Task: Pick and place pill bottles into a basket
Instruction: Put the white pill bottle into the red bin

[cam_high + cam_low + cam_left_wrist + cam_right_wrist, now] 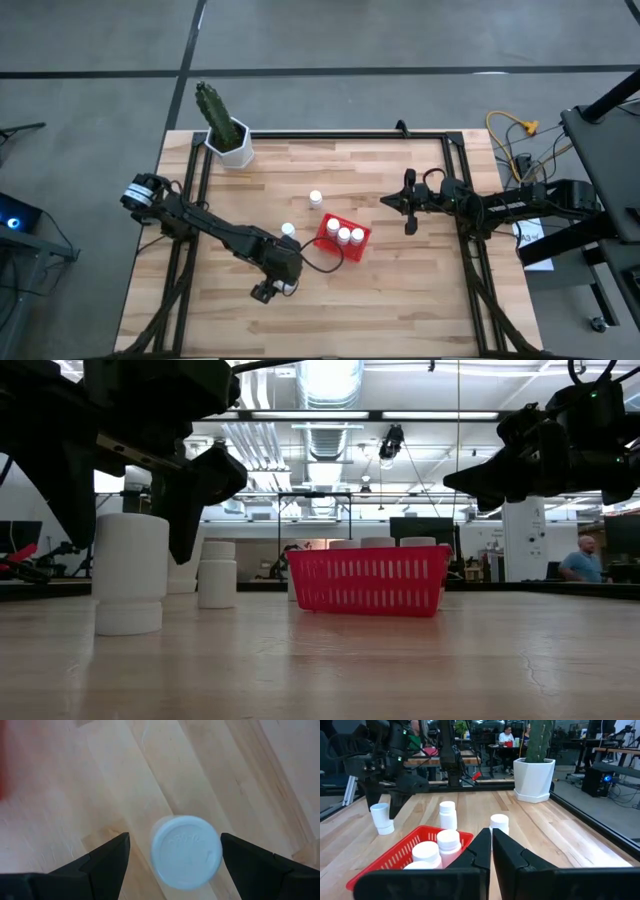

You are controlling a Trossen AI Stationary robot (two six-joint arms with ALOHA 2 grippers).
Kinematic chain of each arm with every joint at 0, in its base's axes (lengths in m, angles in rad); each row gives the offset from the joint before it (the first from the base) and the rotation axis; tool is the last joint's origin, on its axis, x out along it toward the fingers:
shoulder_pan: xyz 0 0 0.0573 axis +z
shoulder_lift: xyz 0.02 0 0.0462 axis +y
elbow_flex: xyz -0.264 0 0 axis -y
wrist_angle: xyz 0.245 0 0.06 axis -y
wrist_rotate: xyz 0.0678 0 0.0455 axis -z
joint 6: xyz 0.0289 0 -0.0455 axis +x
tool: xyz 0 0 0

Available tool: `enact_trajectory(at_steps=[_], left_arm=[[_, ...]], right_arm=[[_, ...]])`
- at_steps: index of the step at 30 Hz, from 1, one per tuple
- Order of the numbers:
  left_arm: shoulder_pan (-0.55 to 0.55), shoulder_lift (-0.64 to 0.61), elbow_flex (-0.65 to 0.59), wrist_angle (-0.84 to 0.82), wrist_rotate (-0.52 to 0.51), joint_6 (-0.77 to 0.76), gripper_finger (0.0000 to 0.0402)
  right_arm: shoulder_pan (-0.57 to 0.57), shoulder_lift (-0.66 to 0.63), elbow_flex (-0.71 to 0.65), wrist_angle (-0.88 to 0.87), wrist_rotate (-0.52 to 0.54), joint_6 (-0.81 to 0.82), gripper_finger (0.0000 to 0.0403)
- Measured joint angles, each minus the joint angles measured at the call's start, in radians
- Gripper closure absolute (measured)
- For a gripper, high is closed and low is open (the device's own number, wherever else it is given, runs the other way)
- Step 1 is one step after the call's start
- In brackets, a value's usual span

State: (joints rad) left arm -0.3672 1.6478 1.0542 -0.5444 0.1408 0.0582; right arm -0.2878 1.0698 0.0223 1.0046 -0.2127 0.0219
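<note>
A white bottle stands upside down on the desk, long axis vertical, flat base facing up; it sits between the fingers of the left gripper, which are spread wide on either side of it without touching. Body and cap are plain white and cylindrical. Beyond this gripper, two more bottles stand upright on the bare wood. Beside them, the red basket with mesh walls holds three upright bottles. The right gripper hovers past the basket, fingers pressed together, holding nothing. A cactus pot occupies the far corner.
</note>
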Motion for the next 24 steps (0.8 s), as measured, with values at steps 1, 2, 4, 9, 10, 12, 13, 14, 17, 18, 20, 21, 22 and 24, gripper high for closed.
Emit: enact_trajectory(at_steps=[1, 2, 4, 9, 10, 12, 13, 14, 17, 18, 20, 21, 22, 24], left_arm=[[0.000, 0.000, 0.000, 0.001, 0.000, 0.000, 0.0110], [0.000, 0.000, 0.000, 0.004, 0.000, 0.000, 0.0110], [0.000, 0.000, 0.001, 0.004, 0.000, 0.000, 0.0110], [0.000, 0.000, 0.002, 0.005, 0.000, 0.000, 0.0137], [0.000, 0.000, 0.002, 0.005, 0.000, 0.000, 0.0146], [0.000, 0.000, 0.002, 0.005, 0.000, 0.000, 0.0166], [0.000, 0.000, 0.002, 0.004, 0.000, 0.000, 0.0175], [0.000, 0.000, 0.002, 0.004, 0.001, 0.000, 0.0185], [0.000, 0.000, 0.002, 0.005, 0.001, 0.000, 0.0209], [0.000, 0.000, 0.002, 0.005, 0.001, 0.000, 0.0215], [0.000, 0.000, 0.003, 0.005, 0.001, 0.000, 0.0224], [0.000, 0.000, 0.003, 0.005, 0.001, 0.000, 0.0226], [0.000, 0.000, 0.003, 0.005, 0.001, 0.000, 0.0226], [0.000, 0.000, 0.003, 0.005, 0.001, 0.000, 0.0226]], right_arm=[[0.000, 0.000, 0.000, 0.000, 0.000, 0.000, 0.0394], [0.000, 0.000, 0.000, 0.000, 0.000, 0.000, 0.0394], [0.000, 0.000, 0.000, 0.000, 0.000, 0.000, 0.0394], [0.000, 0.000, 0.000, -0.001, 0.000, -0.002, 0.0394], [0.000, 0.000, 0.000, -0.001, 0.000, -0.002, 0.0394], [0.000, 0.000, 0.000, -0.002, 0.000, -0.002, 0.0394], [0.000, 0.000, 0.000, -0.002, 0.000, -0.002, 0.0394], [0.000, 0.000, 0.000, -0.002, 0.000, -0.002, 0.0394], [0.000, 0.000, 0.000, -0.002, 0.000, -0.003, 0.0394], [0.000, 0.000, 0.000, -0.002, 0.000, -0.003, 0.0394], [0.000, 0.000, 0.000, -0.002, 0.000, -0.003, 0.0394], [0.000, 0.000, 0.000, -0.002, 0.000, -0.003, 0.0394], [0.000, 0.000, 0.000, -0.002, 0.000, -0.003, 0.0394], [0.000, 0.000, 0.000, -0.002, 0.000, -0.003, 0.0394]])
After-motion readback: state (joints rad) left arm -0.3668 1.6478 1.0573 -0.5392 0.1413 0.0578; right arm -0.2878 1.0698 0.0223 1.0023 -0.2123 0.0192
